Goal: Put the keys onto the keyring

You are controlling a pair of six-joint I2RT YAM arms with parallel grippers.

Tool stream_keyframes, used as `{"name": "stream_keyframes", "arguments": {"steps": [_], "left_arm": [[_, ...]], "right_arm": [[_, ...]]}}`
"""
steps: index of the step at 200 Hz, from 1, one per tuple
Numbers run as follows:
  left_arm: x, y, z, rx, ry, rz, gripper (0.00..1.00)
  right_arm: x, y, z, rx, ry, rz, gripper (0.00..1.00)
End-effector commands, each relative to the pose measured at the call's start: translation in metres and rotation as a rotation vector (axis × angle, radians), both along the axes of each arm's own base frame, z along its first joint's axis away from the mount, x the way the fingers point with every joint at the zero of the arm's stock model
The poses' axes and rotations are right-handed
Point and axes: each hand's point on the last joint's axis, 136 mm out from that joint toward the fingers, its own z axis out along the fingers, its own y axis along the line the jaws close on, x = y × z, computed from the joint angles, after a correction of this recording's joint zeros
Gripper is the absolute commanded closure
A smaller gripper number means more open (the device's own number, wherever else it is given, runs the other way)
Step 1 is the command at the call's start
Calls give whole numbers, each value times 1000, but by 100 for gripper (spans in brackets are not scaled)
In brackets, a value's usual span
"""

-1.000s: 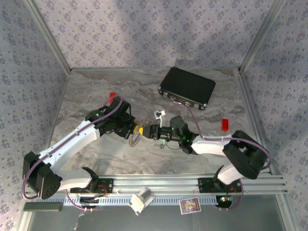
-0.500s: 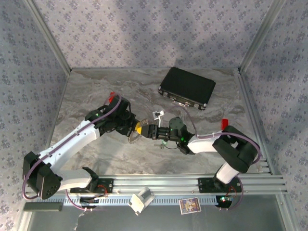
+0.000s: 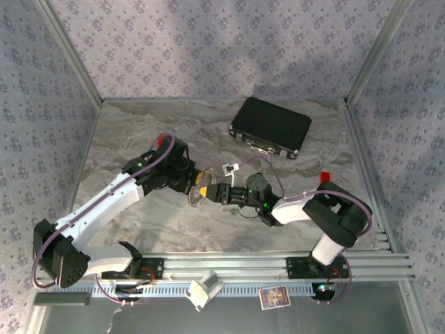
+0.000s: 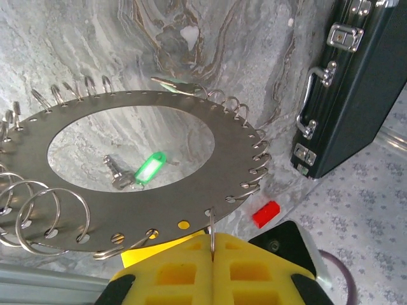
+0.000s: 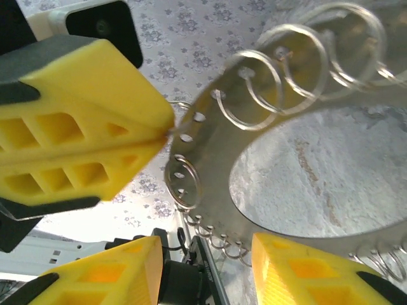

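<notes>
Left wrist view crops the keyring's (image 4: 159, 213) left edge; held over mid-table, left gripper (image 4: 213, 254) clamped on its rim, right gripper (image 5: 203, 257) open astride it. Beneath, a key (image 4: 137, 173) lies head toward the case (image 4: 343, 82).

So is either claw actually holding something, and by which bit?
Yes: the left claw is shut on the keyring, pinching one small wire loop at its rim. The right claw is open, gripping nothing.

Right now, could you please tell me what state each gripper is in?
Left gripper: closed, holding the keyring by its rim.
Right gripper: open, jaws apart at the keyring's edge, holding nothing.
</notes>
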Motion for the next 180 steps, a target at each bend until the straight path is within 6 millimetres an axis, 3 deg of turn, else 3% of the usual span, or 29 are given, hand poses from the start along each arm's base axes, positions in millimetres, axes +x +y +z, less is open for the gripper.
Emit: {"name": "stream_keyframes", "arguments": {"steps": [1, 80, 180], "left_arm": [[15, -2, 25, -64, -41, 83, 100], [22, -9, 37, -92, -62, 83, 100], [22, -12, 43, -109, -69, 68, 100]], "right_arm": [[-1, -6, 19, 53, -27, -3, 56], [9, 8, 44, 158, -10, 6, 57], [18, 13, 47, 194, 3, -15, 64]]}}
